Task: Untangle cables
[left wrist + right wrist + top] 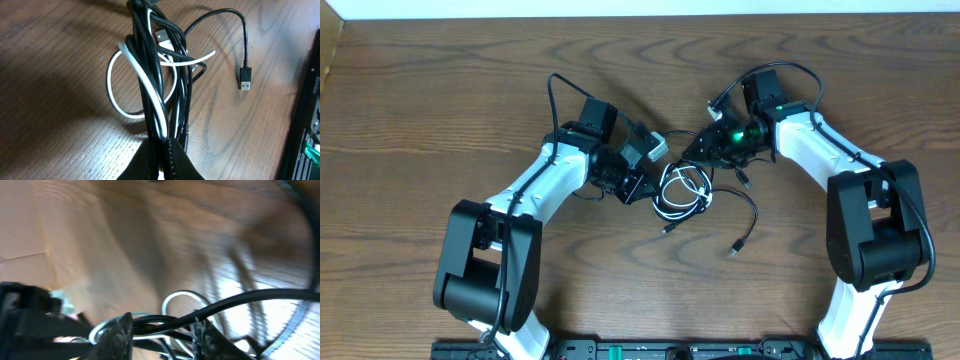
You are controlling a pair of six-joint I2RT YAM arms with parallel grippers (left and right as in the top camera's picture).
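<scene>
Very blurred here, the whole picture's smeared. The right gripper (161, 336) sits low in the frame, its two dark fingers (118, 337) standing apart. Across the gap between them runs the black cable (250, 298), sweeping off up to the right, and the white cable (182, 293) loops just above it. Wooden table (125, 240) behind. Far left there's a dark blocky shape (22, 315), too smeared to name
</scene>
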